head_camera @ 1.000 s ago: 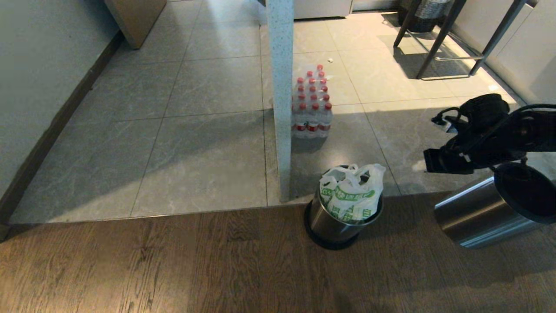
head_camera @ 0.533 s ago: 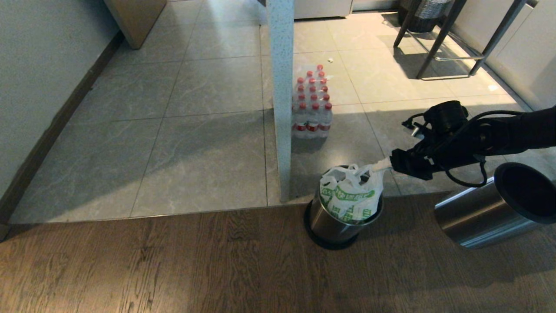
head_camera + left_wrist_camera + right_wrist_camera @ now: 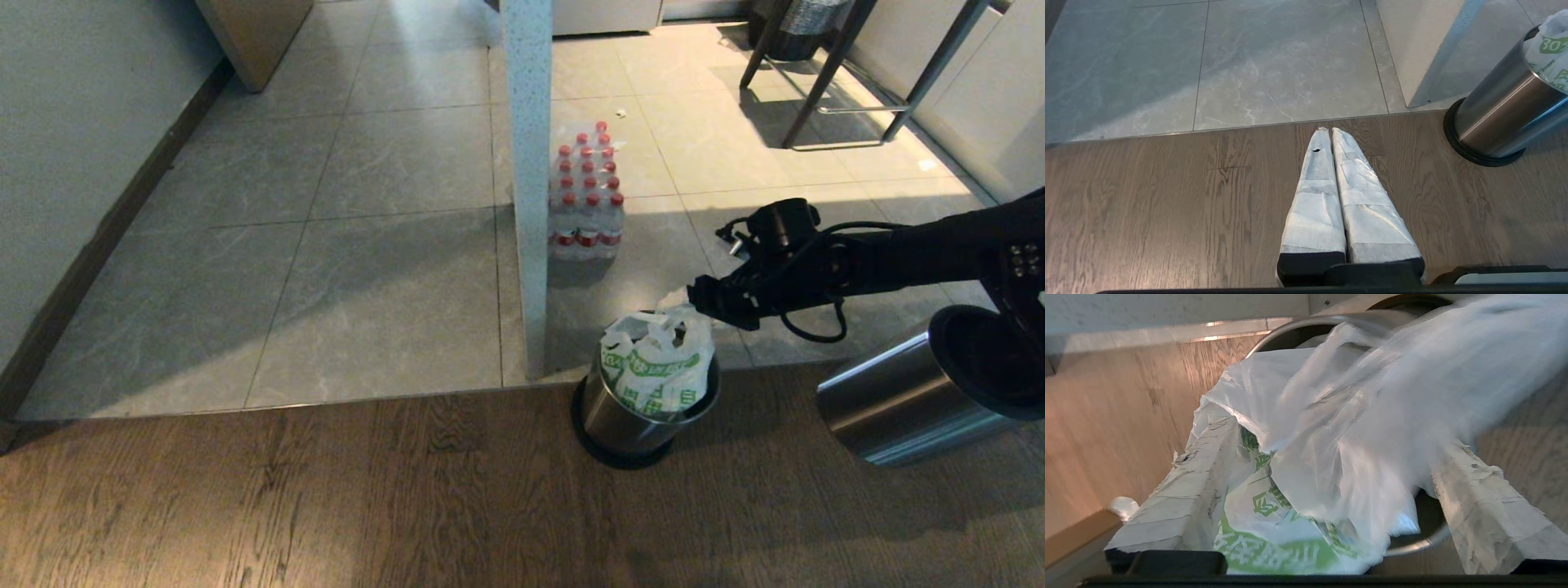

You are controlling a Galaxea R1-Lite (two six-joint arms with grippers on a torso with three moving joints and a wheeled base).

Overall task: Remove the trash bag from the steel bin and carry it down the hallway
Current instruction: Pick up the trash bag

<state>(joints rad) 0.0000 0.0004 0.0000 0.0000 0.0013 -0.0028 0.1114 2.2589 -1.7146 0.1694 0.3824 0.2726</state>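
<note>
Shifted since the earlier frame: right pincer [image 3: 700, 300], from beside the larger bare steel cylinder [image 3: 898, 400] to the bag's upper edge, fingers [image 3: 1184, 490] spread around its loose plastic. Thin white green-printed trash bag [image 3: 657, 363] sits inside the small shiny steel bin [image 3: 620, 420] on the wood floor [image 3: 326, 490]. Left pincer [image 3: 1329, 134] pressed together, parked above that floor.

trash bag [image 3: 657, 367]: green Chinese characters on white plastic with a green band — too small and creased to read in the head view
trash bag, right wrist view [image 3: 1274, 535]: larger green characters, folded and partly hidden — not legible
trash bag, left wrist view [image 3: 1551, 45]: green fragment resembling "30"
</note>
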